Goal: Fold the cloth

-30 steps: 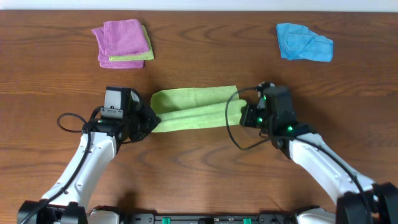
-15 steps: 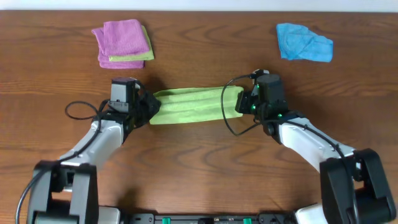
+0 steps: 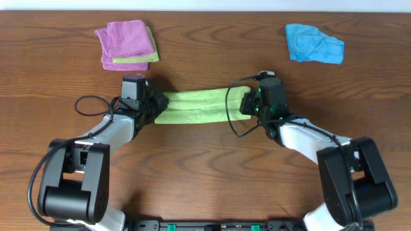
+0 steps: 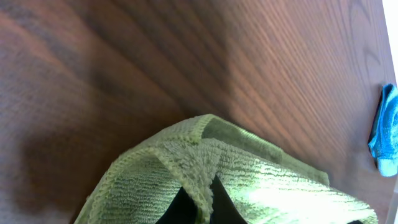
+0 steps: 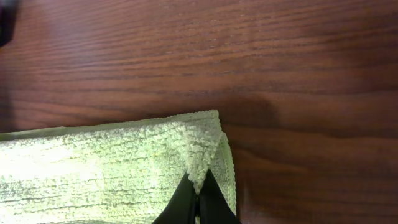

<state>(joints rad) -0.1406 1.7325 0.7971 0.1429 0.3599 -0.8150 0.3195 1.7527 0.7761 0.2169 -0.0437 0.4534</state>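
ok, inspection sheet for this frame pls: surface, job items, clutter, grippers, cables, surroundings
Surface: wooden table, brown grain, no spills seen.
Job's things: lime-green cloth, folded into a long band stretched between the two grippers; whether it rests on the wood cannot be told.
Clutter: purple cloth folded on top of a second green cloth, far left; blue cloth crumpled, far right.
Grippers: left gripper shut on the band's left end; right gripper shut on its right end.
Cables: left cable loop beside the left arm; right cable loop crosses the band's right end.
Surroundings: pale strip beyond the far edge; metal rail with green parts at the near edge.
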